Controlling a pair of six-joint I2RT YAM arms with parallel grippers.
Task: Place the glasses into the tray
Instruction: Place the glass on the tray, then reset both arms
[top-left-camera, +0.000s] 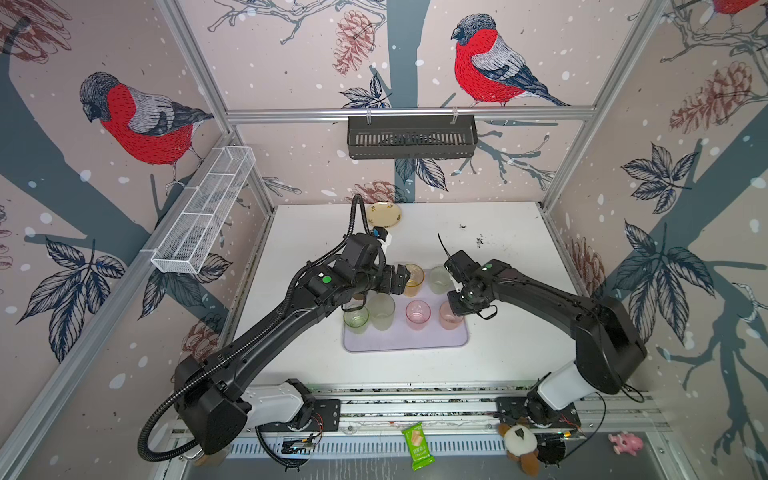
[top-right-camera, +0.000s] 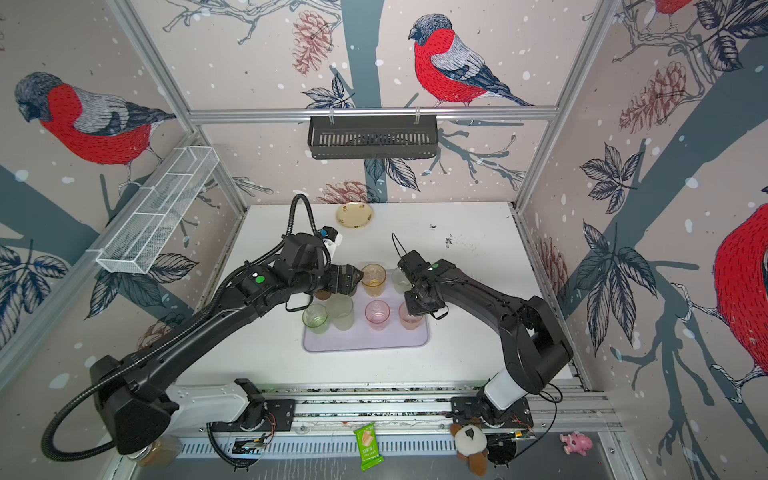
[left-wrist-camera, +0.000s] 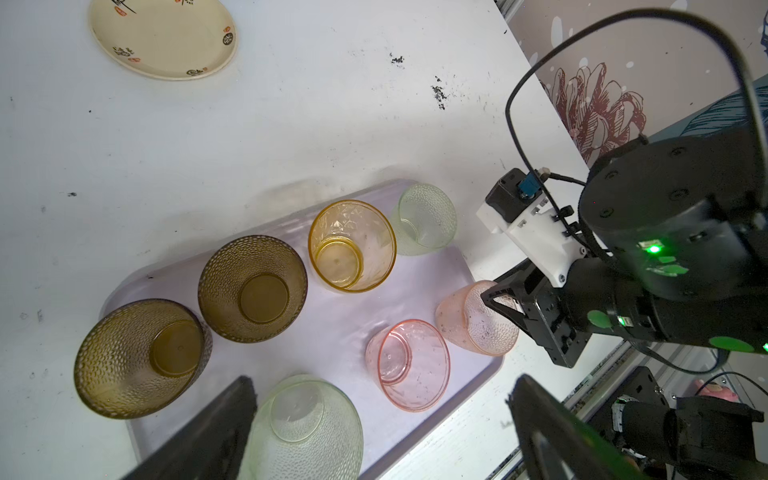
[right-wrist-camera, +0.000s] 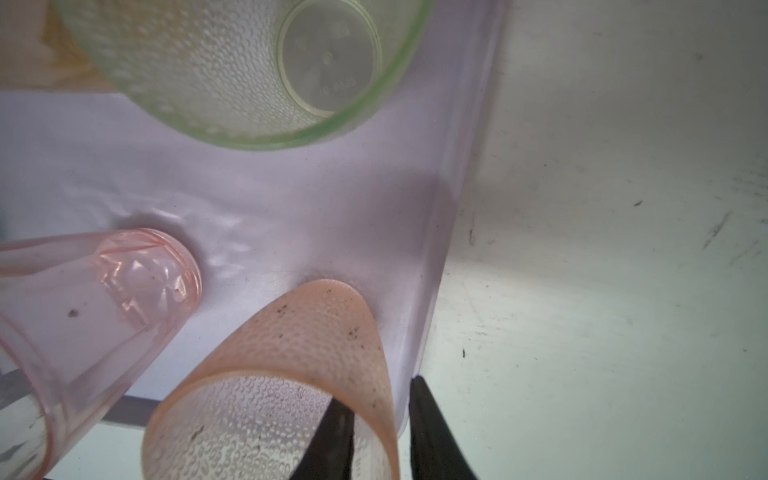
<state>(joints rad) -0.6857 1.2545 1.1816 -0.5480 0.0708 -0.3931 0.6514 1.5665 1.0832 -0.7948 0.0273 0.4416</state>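
The lavender tray (top-left-camera: 405, 343) lies mid-table and holds several upright glasses. Two brown glasses (left-wrist-camera: 251, 289), an amber one (left-wrist-camera: 351, 245) and a pale green one (left-wrist-camera: 424, 218) form its far row. A green glass (top-left-camera: 356, 318), a frosted green one (top-left-camera: 381, 311), a pink one (top-left-camera: 417, 315) and a peach one (top-left-camera: 449, 318) form the near row. My right gripper (right-wrist-camera: 378, 395) straddles the peach glass's (right-wrist-camera: 291, 357) wall, one finger inside and one outside with a gap. My left gripper (left-wrist-camera: 386, 436) hangs wide open above the tray, beside the amber glass (top-left-camera: 413, 280).
A small yellow plate (top-left-camera: 384, 215) lies at the table's back. A black slotted basket (top-left-camera: 411, 137) hangs on the rear rail and a white mesh basket (top-left-camera: 203, 212) on the left wall. A snack packet (top-left-camera: 417, 445) and a plush toy (top-left-camera: 519, 446) sit below the front rail.
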